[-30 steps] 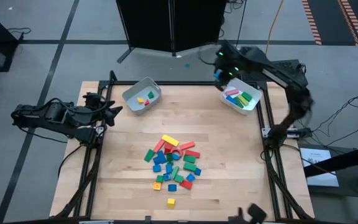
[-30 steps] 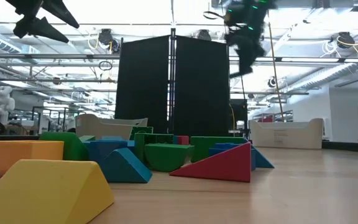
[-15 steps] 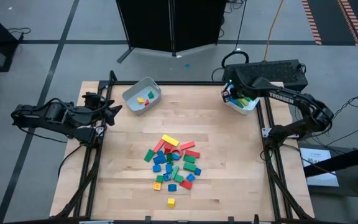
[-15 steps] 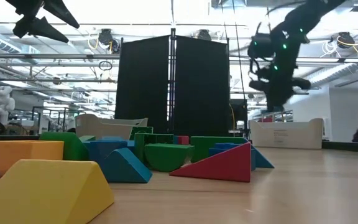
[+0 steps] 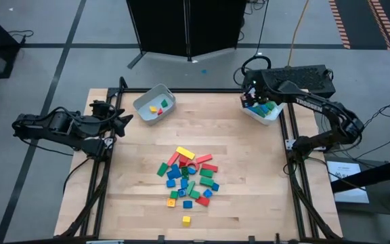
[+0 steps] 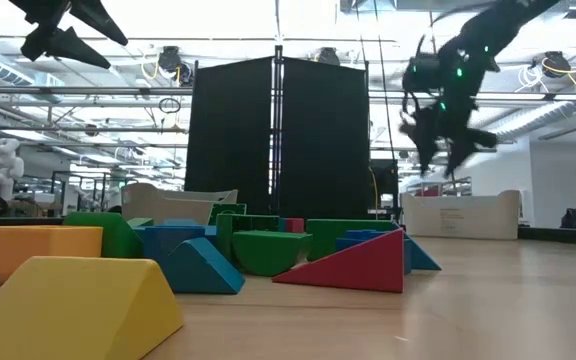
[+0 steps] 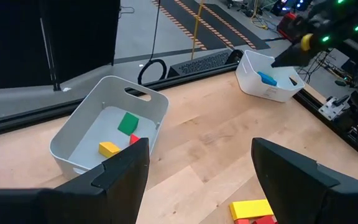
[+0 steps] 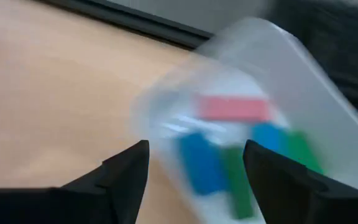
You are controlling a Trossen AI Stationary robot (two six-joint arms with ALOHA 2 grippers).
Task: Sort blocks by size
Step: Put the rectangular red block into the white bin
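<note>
Right gripper (image 5: 251,99): hovering over the near-left edge of the right bin (image 5: 277,116), at the table's far right corner. In the right wrist view its fingers (image 8: 126,177) are standing apart with nothing between them; the bin's contents are lying directly ahead. Judgement: this is the drop position, held high so a released piece falls inside the walls.

Right bin contents: longer bars are lying here, among them a pink-red bar (image 8: 234,108), a blue bar (image 8: 201,163) and a green bar (image 8: 241,186). Judgement: this bin is serving the larger size class.

Left bin (image 5: 166,93): sitting at the far left of the table and holding only a few little pieces, among them a green block (image 7: 128,122) and a yellow block (image 7: 109,149). Judgement: this bin is serving the smaller size class.

Left gripper (image 5: 118,123): waiting over the table's left margin, fingers spread wide and empty, aimed toward the left bin.

Blocks (image 5: 188,179): most are resting in a mixed pile near the table's centre, well apart from both bins; one yellow cube (image 5: 186,220) is lying alone nearer the front edge.

Progress: judged early; the pile is far larger than either bin's load.

Next move: judged to be a return of the right arm to the pile.
</note>
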